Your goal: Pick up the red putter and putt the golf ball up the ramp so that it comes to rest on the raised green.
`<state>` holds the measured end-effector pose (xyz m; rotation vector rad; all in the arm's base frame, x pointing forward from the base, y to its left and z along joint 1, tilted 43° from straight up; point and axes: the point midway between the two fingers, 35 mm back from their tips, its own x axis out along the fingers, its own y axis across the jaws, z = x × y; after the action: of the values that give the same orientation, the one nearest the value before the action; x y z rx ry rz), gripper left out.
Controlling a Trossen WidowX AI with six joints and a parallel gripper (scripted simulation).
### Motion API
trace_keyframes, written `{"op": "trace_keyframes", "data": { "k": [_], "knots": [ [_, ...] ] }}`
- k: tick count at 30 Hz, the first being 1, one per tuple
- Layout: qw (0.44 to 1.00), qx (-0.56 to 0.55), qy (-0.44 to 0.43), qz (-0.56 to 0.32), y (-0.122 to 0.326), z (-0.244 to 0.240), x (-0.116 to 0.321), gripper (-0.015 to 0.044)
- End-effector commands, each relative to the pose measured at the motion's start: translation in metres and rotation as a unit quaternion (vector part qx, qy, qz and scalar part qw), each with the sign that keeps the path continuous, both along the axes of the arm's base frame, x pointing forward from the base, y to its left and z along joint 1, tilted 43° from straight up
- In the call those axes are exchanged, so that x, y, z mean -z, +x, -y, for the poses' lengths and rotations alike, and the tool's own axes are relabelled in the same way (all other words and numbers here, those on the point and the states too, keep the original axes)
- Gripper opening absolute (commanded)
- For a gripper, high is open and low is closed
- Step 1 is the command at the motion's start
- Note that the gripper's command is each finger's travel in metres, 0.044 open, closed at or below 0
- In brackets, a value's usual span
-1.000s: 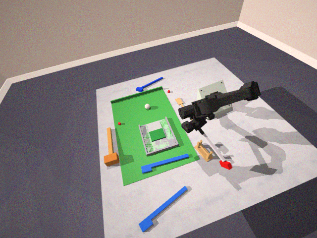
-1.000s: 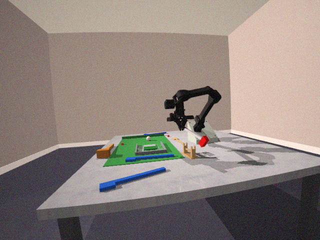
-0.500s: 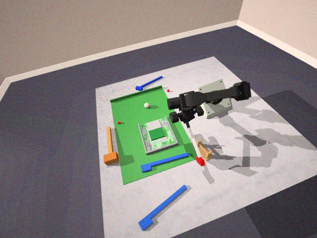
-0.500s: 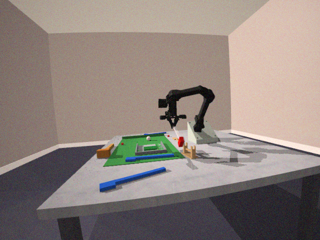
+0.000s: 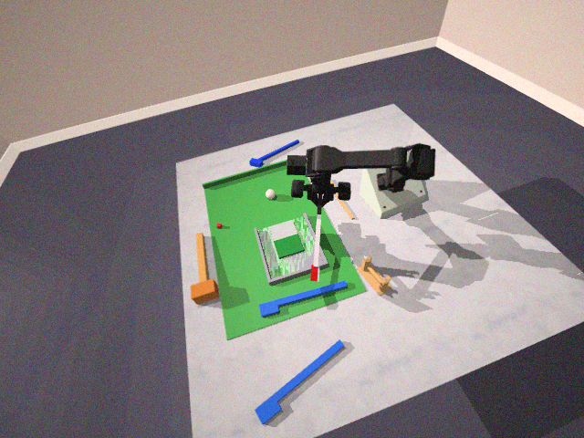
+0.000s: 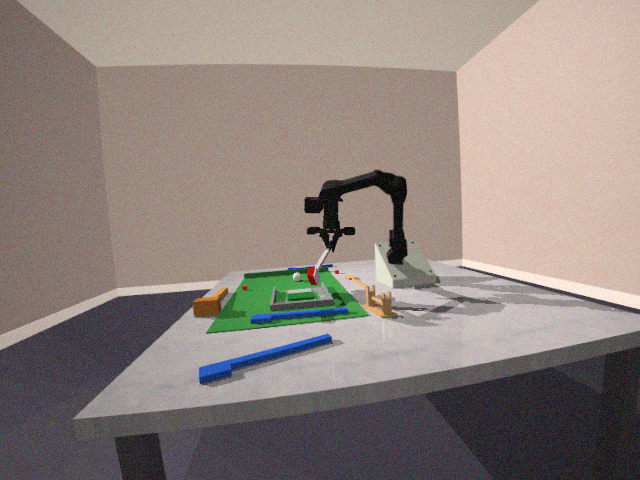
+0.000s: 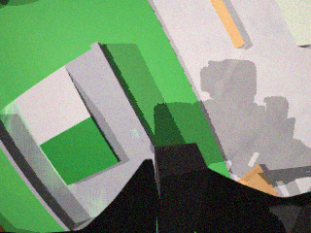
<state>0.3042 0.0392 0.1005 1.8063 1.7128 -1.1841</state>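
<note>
My gripper [image 5: 318, 208] [image 6: 330, 248] [image 7: 163, 165] is shut on the putter's black grip, in the air near the ramp's right side. The red putter [image 5: 314, 273] [image 6: 313, 275] hangs from it on a white shaft, tilted, its red head clear of the mat and toward the near side. The head is out of the wrist view. The white golf ball [image 5: 270, 193] [image 6: 296, 276] rests on the green mat [image 5: 235, 264] [image 6: 232, 312], beyond the ramp. The ramp [image 5: 283, 228] [image 6: 299, 305] [image 7: 49, 102] has grey side walls around the raised green [image 5: 288, 245] [image 6: 299, 295] [image 7: 80, 150].
A blue club [image 5: 307, 296] [image 6: 299, 315] lies on the mat's near end, another [image 5: 307, 375] [image 6: 279, 353] nearer, a third [image 5: 278, 151] beyond. An orange mallet [image 5: 203, 291] [image 6: 206, 307] lies left. A wooden stand [image 5: 374, 276] [image 6: 379, 304] is right. A red cube [image 5: 219, 225] [image 6: 245, 287] sits on the mat.
</note>
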Motion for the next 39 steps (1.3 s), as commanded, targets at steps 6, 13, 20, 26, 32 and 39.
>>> {"op": "trace_keyframes", "data": {
  "k": [6, 13, 20, 26, 32, 39],
  "knots": [
    [0.994, 0.081, -0.022, -0.064, 0.013, 0.05, 0.038, 0.0],
    [0.982, 0.141, -0.04, -0.119, 0.013, 0.09, 0.071, 0.0],
    [0.963, 0.197, -0.052, -0.176, 0.002, 0.129, 0.106, 0.0],
    [0.942, 0.249, -0.057, -0.218, -0.004, 0.159, 0.132, 0.0],
    [0.915, 0.302, -0.06, -0.262, -0.016, 0.187, 0.16, 0.0],
    [0.877, 0.36, -0.059, -0.313, -0.033, 0.215, 0.192, 0.0]
  ]
}}
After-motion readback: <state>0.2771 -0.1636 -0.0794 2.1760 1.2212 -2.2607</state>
